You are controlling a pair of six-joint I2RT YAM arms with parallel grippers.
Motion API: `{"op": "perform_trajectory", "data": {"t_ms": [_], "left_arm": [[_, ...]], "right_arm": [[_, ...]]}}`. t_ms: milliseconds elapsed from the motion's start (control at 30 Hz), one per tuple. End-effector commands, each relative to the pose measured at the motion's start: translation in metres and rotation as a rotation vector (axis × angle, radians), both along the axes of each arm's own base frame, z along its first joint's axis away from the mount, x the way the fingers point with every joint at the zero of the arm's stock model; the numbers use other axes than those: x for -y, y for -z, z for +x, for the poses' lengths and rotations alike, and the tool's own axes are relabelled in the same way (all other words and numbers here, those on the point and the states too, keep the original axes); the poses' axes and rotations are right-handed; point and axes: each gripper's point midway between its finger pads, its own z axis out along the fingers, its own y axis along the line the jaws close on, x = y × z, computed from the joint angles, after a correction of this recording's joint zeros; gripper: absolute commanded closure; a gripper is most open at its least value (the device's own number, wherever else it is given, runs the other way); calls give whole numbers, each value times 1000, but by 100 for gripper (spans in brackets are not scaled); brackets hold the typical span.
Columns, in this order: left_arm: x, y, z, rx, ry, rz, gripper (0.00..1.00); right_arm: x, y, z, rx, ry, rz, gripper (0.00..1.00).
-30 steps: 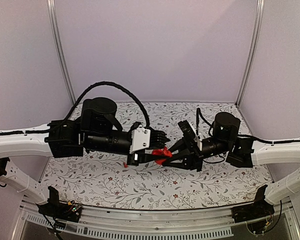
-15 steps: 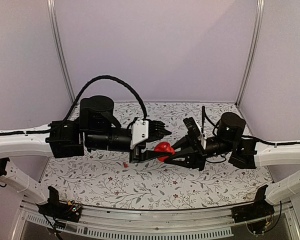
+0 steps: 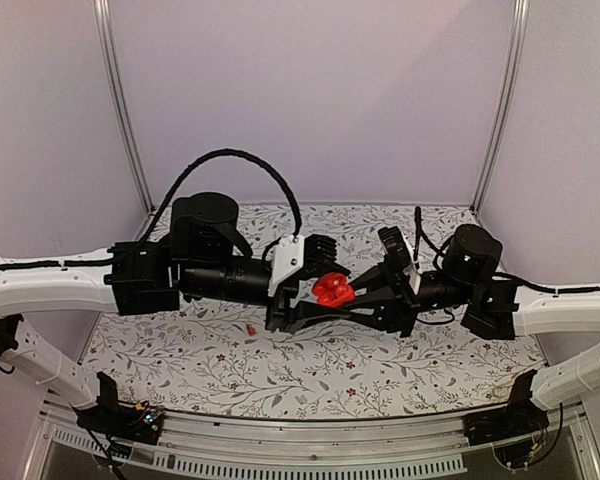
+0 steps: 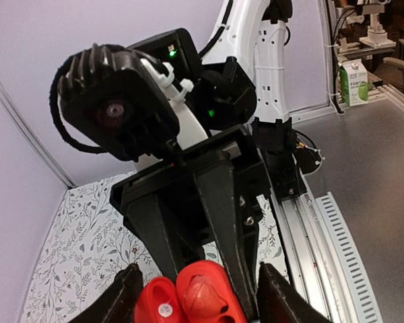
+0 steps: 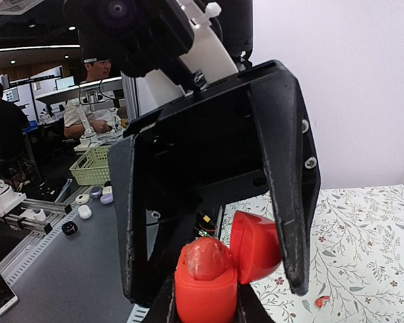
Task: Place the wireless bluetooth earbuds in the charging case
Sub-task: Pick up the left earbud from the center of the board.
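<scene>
The red charging case (image 5: 205, 296) is held up in the air with my right gripper (image 5: 203, 308) shut on its base. Its lid (image 5: 256, 245) hangs open to the back. One red earbud (image 5: 203, 259) sits in the case's top. My left gripper (image 4: 202, 303) is open, and its fingers (image 5: 283, 182) straddle the case without pinching it. Seen from the left wrist, the open case (image 4: 200, 296) lies between my own fingertips (image 4: 124, 296). A second red earbud (image 3: 251, 328) lies loose on the floral table (image 3: 210, 370), left of the grippers, and is also seen in the right wrist view (image 5: 321, 301).
Both arms meet above the middle of the floral mat. Purple walls (image 3: 300, 100) close in the back and sides, and a metal rail (image 3: 300, 440) runs along the near edge. Off the table stand a green basket (image 5: 91, 167) and small pale cases (image 5: 97, 195).
My left gripper's jaws have spread apart around the case. Both grippers and the case have risen and shifted slightly right. The loose red earbud stays on the table.
</scene>
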Motion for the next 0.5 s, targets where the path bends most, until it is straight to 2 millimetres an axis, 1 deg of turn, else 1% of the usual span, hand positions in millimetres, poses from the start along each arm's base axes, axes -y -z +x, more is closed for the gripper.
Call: {"op": "perform_trajectory", "data": {"t_ms": [0,133,200,267,333,400,467], "left_arm": [[4,20,8,-116,-19,41,43],[5,20,2,-138,19,29,43],[5,11,3,-130,16,-9,42],[2,7,4,-126,8,-22,41],[-2,-3,7,-118,-12,-45,40],[-10,-17,14,-98,-50,-82,38],[-21,-32,23,-89,-94,-123,33]], "right_arm": [[8,-30,1,54,33,103,100],[7,-26,0,52,24,96,100],[7,-24,-1,50,20,92,100],[7,-23,-1,50,23,91,100],[8,-23,0,49,28,90,100],[9,-22,3,48,39,89,100],[12,-20,9,32,54,79,100]]}}
